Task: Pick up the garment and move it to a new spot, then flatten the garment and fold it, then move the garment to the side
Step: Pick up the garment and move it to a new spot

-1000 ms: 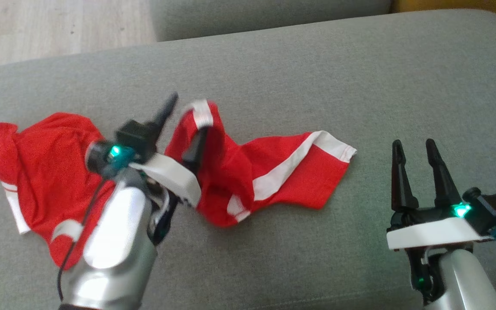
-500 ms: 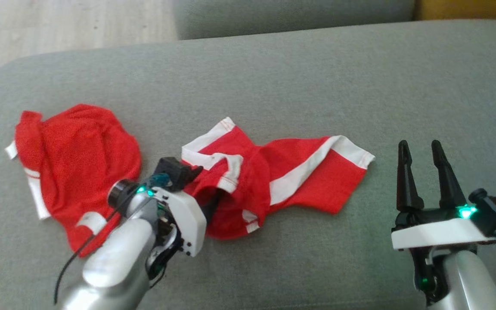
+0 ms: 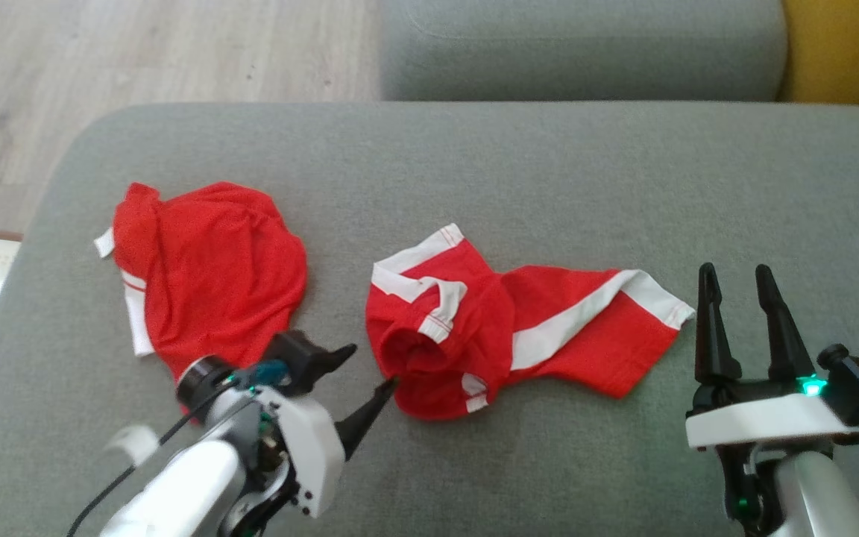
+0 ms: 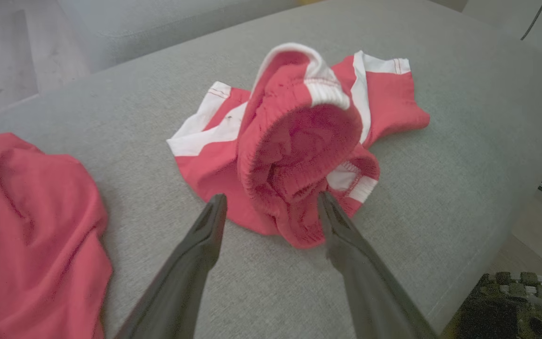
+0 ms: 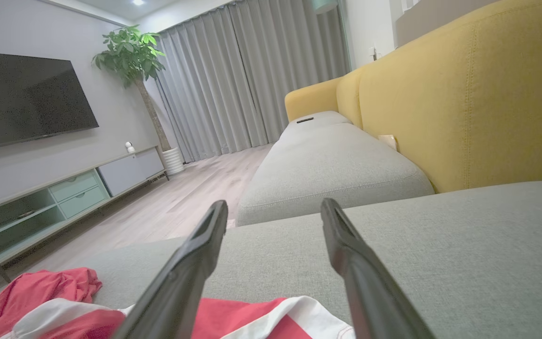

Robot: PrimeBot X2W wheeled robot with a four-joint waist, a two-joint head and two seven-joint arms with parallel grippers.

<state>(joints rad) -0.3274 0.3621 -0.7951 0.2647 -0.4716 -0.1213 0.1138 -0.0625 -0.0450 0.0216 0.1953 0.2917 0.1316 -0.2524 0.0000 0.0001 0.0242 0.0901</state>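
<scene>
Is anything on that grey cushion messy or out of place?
Yes. The red shorts with white stripes lie bunched on the grey cushion, waistband gaping in a ring instead of flat, just ahead of the open left gripper. A second red garment sits crumpled to their left.

**Head view.** The left end effector [image 3: 371,365] is at lower left, rolled onto its side. Its two dark fingers [image 3: 361,419] are spread wide and point toward the upper right, one tip above the other. The white wrist housing [image 3: 310,447] and silvery left forearm [image 3: 176,488] slant in from the bottom edge, with a black cable [image 3: 131,470] alongside. The right end effector [image 3: 734,270] is at lower right, held level, with its fingers upright, near parallel and parted. Its white wrist plate [image 3: 765,425] carries a green indicator light [image 3: 810,386], and the right forearm [image 3: 810,488] rises from the bottom edge.

**Wrist views.** Each pair of fingers rises from the bottom edge, tips well apart.
</scene>
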